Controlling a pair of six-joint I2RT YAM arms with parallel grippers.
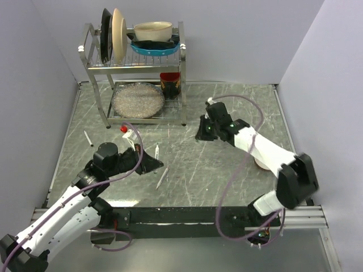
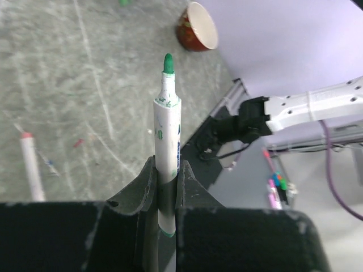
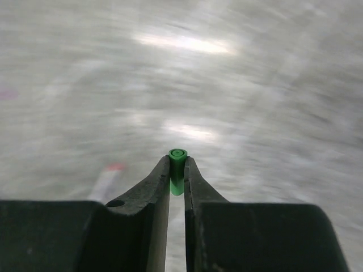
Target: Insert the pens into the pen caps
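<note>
My left gripper (image 1: 154, 164) (image 2: 167, 170) is shut on a whitish pen (image 2: 168, 130) with a bare green tip, which points away from the fingers; the pen also shows in the top view (image 1: 156, 151). My right gripper (image 1: 202, 134) (image 3: 177, 168) is shut on a green cap (image 3: 177, 156), held above the table at centre right, apart from the pen. A second pen (image 1: 162, 177) with a red end lies on the table beside the left gripper and shows in the left wrist view (image 2: 31, 170). A third pen (image 1: 88, 138) lies far left. A small red piece (image 1: 123, 129) sits near the left arm; I cannot tell whether it is a cap. No black cap shows.
A metal dish rack (image 1: 105, 107) with plates and bowls stands at the back. A red-brown cup (image 2: 195, 25) sits under the right arm. The table's front edge and black rail (image 1: 187, 216) run below. The right wrist view is motion-blurred.
</note>
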